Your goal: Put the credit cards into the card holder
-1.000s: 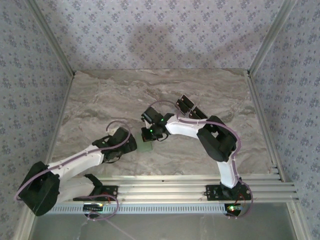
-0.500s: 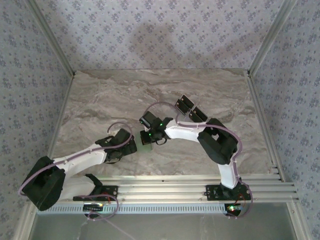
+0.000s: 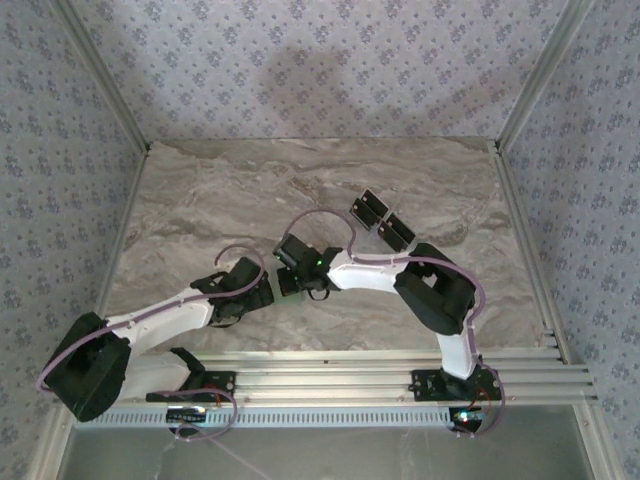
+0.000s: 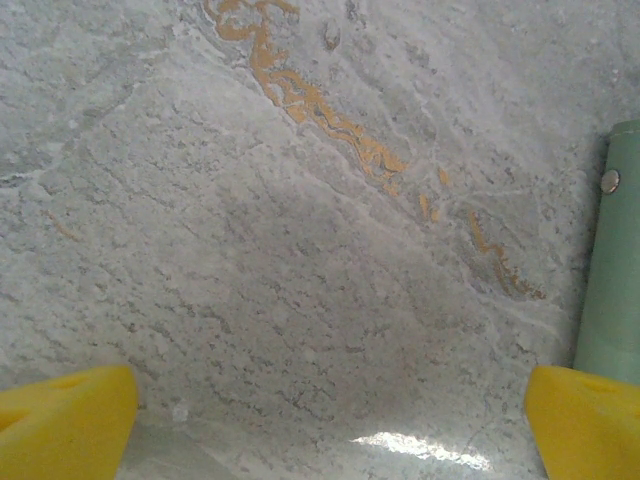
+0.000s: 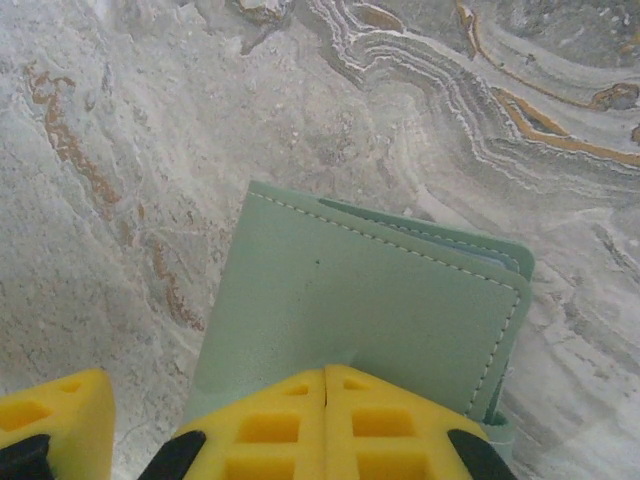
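Observation:
The card holder (image 5: 380,300) is a pale sage-green stitched wallet lying on the marble. My right gripper (image 5: 326,375) is shut, its yellow fingertips pinching the near edge of the holder's top cover, which puckers at the tips. From above, this gripper (image 3: 291,277) sits at mid-table. My left gripper (image 4: 330,400) is open just to the left of it over bare marble, with the holder's green edge and snap (image 4: 612,250) at its right side. In the top view the left gripper (image 3: 262,291) is close beside the right one. Several dark credit cards (image 3: 368,208) (image 3: 396,232) sit in a rack behind the right arm.
The marble tabletop (image 3: 220,200) has free room at the left and back. Patterned walls enclose it on three sides. An aluminium rail frame (image 3: 340,375) runs along the near edge by the arm bases.
My right gripper has turned a little, staying shut. The green holder seen from above earlier is now partly covered by the grippers. The left arm barely moved.

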Robot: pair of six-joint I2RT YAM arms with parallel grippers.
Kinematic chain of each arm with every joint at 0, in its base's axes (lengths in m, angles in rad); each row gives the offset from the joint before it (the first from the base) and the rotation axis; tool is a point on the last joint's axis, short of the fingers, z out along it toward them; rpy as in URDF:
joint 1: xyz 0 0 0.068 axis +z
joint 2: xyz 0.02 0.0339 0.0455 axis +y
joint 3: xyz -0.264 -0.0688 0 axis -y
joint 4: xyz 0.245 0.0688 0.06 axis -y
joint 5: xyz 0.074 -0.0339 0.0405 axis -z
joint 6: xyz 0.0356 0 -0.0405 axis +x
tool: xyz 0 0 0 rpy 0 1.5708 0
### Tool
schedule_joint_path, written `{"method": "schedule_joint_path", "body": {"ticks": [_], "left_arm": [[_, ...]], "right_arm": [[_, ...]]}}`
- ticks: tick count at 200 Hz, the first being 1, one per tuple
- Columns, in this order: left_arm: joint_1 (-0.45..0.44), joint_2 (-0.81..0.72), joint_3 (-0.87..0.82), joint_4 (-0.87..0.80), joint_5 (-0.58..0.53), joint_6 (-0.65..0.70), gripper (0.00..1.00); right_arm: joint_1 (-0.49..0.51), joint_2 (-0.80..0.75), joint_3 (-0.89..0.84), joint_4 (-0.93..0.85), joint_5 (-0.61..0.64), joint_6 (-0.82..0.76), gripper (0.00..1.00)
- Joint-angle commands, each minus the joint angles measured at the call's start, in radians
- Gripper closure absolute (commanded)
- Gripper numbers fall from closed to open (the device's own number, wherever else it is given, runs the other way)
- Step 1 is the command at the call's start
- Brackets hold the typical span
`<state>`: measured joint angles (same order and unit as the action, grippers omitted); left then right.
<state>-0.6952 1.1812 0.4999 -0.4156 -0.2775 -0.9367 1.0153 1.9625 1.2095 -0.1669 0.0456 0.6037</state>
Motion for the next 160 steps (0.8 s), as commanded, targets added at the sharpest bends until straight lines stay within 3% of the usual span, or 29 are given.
{"method": "schedule_joint_path", "body": {"ticks": [1,105,160], "left_arm": [[0.005,-0.017,0.004,-0.009,-0.01,-0.012,0.01],[0.005,-0.028,-0.001,-0.023,-0.02,-0.016,0.0],[0.005,-0.033,0.019,-0.053,-0.03,-0.007,0.0]], "right_arm": [[0.039,0.143,-0.122,-0.229,-0.032,0.058,1.0],[0.065,0.053,-0.277,-0.05,0.042,0.034,1.0],[0.073,0.113,-0.282,-0.035,0.04,0.005,1.0]]}}
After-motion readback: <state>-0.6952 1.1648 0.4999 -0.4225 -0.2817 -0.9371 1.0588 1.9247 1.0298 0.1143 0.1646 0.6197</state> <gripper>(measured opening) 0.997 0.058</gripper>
